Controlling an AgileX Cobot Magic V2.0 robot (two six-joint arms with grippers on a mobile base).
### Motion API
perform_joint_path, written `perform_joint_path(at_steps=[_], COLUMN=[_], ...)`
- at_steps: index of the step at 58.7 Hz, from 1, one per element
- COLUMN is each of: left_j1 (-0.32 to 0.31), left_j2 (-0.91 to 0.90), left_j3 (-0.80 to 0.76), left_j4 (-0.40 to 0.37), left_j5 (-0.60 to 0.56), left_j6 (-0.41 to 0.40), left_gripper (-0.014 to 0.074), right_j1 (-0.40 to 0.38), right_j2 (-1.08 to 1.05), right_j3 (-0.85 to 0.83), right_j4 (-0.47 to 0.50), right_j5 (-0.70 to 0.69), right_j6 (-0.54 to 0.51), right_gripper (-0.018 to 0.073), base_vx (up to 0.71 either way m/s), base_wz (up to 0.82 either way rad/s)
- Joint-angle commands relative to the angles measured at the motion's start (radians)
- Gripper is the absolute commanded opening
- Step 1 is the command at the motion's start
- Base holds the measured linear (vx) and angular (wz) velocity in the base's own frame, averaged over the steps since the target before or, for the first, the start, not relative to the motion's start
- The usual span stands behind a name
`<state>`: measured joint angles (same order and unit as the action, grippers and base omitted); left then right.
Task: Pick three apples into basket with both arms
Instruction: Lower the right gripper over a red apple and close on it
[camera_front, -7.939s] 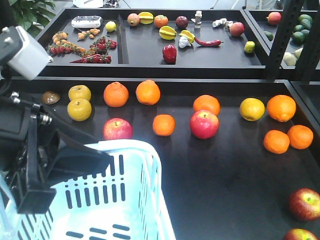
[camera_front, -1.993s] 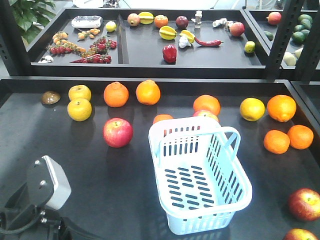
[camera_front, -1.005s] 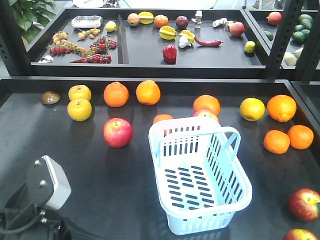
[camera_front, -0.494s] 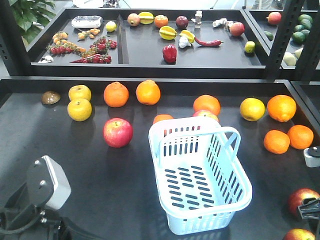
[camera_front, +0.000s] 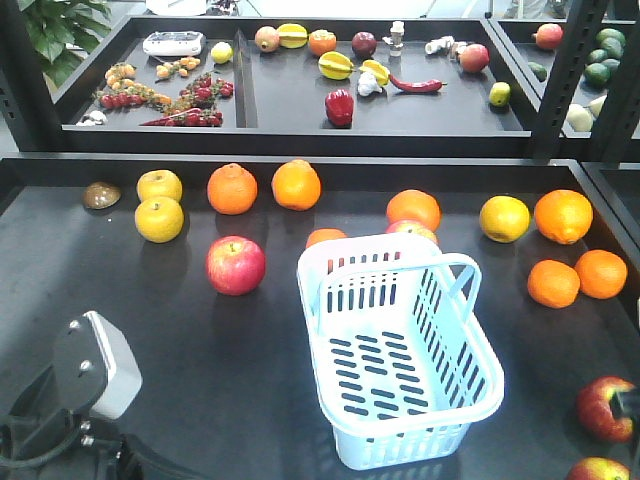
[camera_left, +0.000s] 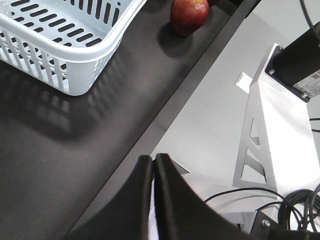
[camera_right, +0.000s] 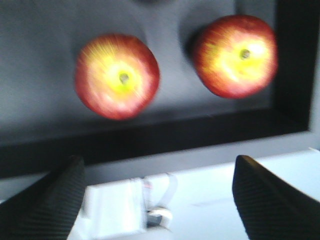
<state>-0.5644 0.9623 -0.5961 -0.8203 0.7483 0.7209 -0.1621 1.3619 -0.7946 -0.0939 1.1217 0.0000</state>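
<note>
Mostly black tabletop (camera_front: 200, 340), basket (camera_front: 372, 296) centred, left fingers (camera_left: 140, 200) together, right fingers (camera_right: 55, 195) apart above apples (camera_right: 117, 75)

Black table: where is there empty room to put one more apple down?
Bare black table lies left of the pale blue slotted plastic basket, nearer than the pinkish-red apple, and right of the basket, before the dark red apple. The back row of round oranges is crowded.

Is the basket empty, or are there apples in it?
Empty. Only the bare slotted bottom shows inside the basket; an apple lies outside it.
</note>
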Motion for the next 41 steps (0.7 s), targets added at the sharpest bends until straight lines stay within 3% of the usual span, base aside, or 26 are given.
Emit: perform_joint_path(at_steps=[1,7,41], left_j1=[-0.005,-0.005,-0.005], left_j2=[-0.013,-0.013,-0.013], left_j3=[-0.022,-0.022,-0.022], left_j4=[-0.048,-0.048,-0.048], left_j5=[-0.026,-0.026,-0.026], left_j6=[-0.003,-0.003,-0.003], left_gripper=[-0.0006,-0.0006,-0.0006], right_j1=[-0.061,-0.059,-0.059], right_j2=[0.009,0.044,0.303], right_j3=[-0.031,-0.026,-0.023], right_j4=[0.174,0.208,0.147], right_j5=[-0.061,-0.093,-0.178], right_j6=[-0.124,-0.165,-0.165], right_gripper=[0.0571,0.0571,0.0571], base_vx=[0.0,0.0,0.0], base_wz=[0.0,0.0,0.0])
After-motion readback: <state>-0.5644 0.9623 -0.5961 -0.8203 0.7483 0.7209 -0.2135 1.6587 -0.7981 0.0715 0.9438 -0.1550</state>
